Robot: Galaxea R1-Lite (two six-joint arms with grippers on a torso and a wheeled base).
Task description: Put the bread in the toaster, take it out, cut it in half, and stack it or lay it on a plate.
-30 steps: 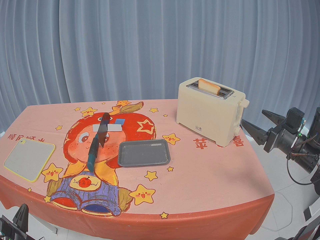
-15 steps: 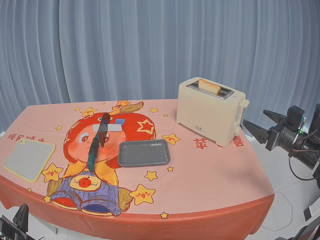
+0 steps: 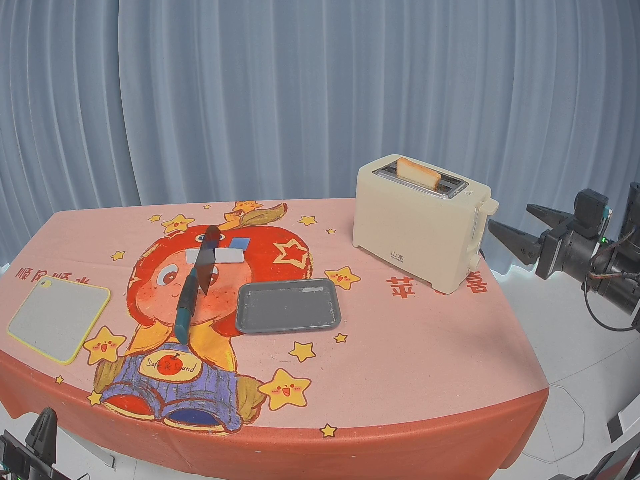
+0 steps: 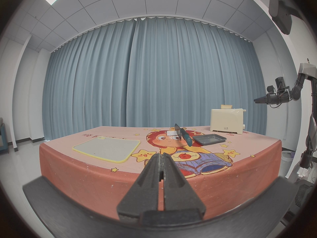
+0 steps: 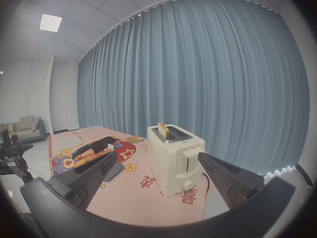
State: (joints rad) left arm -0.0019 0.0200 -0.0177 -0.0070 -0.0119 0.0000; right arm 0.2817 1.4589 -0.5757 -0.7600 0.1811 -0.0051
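A toasted bread slice (image 3: 418, 173) stands up out of one slot of the cream toaster (image 3: 420, 228) at the table's right rear. A grey plate (image 3: 288, 305) lies near the middle. Left of it, a teal-handled knife (image 3: 193, 288) leans on a small white and blue rest. A pale cutting board (image 3: 57, 316) lies at the far left. My right gripper (image 3: 510, 216) hangs open off the table's right edge, level with the toaster's side, and its fingers (image 5: 95, 172) point at the toaster without touching it. My left gripper (image 4: 161, 159) is shut and empty, low in front of the table's near edge.
The table (image 3: 413, 361) is covered with a pink cartoon cloth, and bare cloth lies in front of the toaster and plate. A blue curtain (image 3: 320, 81) hangs behind the table. The toaster's lever and dial (image 5: 189, 184) face my right gripper.
My right gripper has risen and drawn slightly away from the table, still open. Bread, toaster, knife and plate have not moved.
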